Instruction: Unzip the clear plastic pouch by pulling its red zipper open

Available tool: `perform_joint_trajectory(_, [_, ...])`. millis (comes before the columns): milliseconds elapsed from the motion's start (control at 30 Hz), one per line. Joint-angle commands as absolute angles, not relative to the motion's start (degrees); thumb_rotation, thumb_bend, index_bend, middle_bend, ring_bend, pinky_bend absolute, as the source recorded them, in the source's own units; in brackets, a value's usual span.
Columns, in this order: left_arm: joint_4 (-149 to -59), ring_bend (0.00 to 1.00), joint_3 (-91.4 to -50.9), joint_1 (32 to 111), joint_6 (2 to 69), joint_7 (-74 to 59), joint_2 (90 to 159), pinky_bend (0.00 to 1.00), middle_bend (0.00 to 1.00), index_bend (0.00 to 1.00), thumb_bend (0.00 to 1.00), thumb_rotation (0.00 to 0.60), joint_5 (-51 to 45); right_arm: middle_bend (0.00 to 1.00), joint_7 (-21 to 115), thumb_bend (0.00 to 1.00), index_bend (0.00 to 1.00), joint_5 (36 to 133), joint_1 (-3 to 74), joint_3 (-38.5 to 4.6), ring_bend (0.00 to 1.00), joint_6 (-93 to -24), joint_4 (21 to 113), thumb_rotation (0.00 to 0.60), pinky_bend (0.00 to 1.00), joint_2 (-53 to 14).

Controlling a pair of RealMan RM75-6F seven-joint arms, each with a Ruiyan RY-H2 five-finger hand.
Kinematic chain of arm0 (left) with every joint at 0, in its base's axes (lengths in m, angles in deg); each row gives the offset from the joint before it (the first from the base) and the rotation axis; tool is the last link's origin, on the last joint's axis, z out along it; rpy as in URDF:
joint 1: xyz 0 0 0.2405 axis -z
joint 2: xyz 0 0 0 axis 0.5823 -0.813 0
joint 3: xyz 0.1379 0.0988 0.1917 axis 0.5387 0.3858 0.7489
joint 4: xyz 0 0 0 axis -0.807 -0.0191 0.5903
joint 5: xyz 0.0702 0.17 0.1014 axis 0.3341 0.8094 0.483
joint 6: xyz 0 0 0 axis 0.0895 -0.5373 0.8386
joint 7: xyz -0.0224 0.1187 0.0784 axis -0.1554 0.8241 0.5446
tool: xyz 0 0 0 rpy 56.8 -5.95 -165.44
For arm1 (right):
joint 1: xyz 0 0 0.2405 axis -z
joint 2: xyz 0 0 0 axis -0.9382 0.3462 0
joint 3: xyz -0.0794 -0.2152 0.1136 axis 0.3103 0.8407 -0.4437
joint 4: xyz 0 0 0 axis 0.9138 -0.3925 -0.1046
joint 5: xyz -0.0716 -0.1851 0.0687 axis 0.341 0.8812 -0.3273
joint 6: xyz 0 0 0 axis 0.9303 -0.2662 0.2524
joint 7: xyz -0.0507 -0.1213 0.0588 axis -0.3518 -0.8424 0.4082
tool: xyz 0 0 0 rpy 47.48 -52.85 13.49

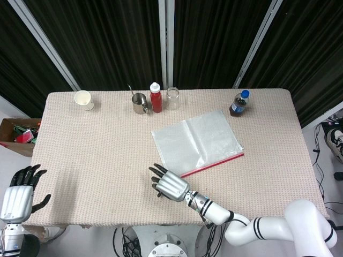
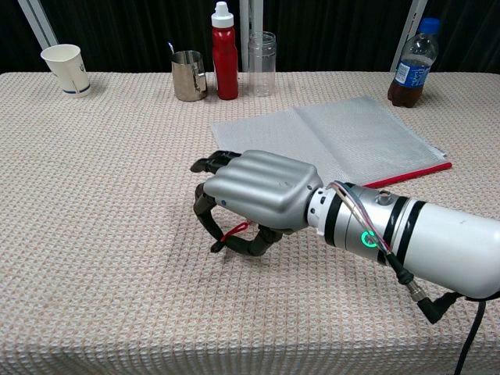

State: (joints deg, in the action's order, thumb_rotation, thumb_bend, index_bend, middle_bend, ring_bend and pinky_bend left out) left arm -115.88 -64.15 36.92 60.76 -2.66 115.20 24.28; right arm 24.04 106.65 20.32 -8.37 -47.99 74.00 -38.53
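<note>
- The clear plastic pouch [image 1: 197, 142] lies flat on the table [image 1: 96, 150], just right of centre, with a crease across its middle.
- Its red zipper [image 1: 214, 163] runs along the pouch's near edge; in the head view that long edge slants from about 8 o'clock up to 2 o'clock.
- The right hand [image 2: 254, 197] is moving at the zipper's 8 o'clock end, fingers curled just above the cloth, pinching a thin red loop [image 2: 234, 229] under the palm.
- Whether that loop is the zipper pull or a cord cannot be told; the palm hides where it joins the pouch.
- The left hand [image 1: 19, 188] hangs off the table's edge at 8 o'clock, fingers spread wide and holding nothing; the frame cuts off its arm.
- Along the far edge, at 10 to 11 o'clock from the pouch, stand a metal cup [image 1: 140, 103], a red bottle [image 1: 156, 98] and a clear jar [image 1: 173, 98].
- A paper cup [image 1: 83, 100] stands at 10 o'clock, a cola bottle [image 1: 239, 103] at 2 o'clock.
</note>
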Motion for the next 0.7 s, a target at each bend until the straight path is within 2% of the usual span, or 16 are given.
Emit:
perform_joint_trajectory(33, [-116.4, 0.11, -64.0, 39.1, 58.5, -6.1, 114.8, 0.15, 0.14, 0.24, 0.19, 0.600, 26.2, 0.33, 25.3, 0.48, 0.80, 109.7, 20.3, -9.2, 0.03, -50.7, 76.0, 0.600, 0.00, -36.8])
perform_joint_trajectory(267, [-116.1, 0.11, -64.8, 46.7, 51.6, -15.9, 115.6, 0.15, 0.14, 0.24, 0.19, 0.600, 30.3, 0.37, 27.1, 0.48, 0.85, 116.2, 19.4, -11.4, 0.06, -56.0, 78.4, 0.600, 0.04, -34.2])
perform_joint_trajectory(500, [-111.3, 0.11, -66.1, 57.2, 46.4, -39.7, 119.7, 0.15, 0.13, 0.28, 0.20, 0.600, 35.5, 0.37, 29.0, 0.49, 0.85, 120.5, 18.1, -13.7, 0.06, -59.6, 79.1, 0.600, 0.05, -33.1])
perform_joint_trajectory(700, [-106.1, 0.11, -67.0, 63.3, 43.6, -44.1, 124.6, 0.15, 0.13, 0.28, 0.20, 0.600, 36.6, 0.36, 29.0, 0.50, 0.85, 122.2, 16.9, -15.3, 0.06, -60.7, 78.5, 0.600, 0.04, -33.5])
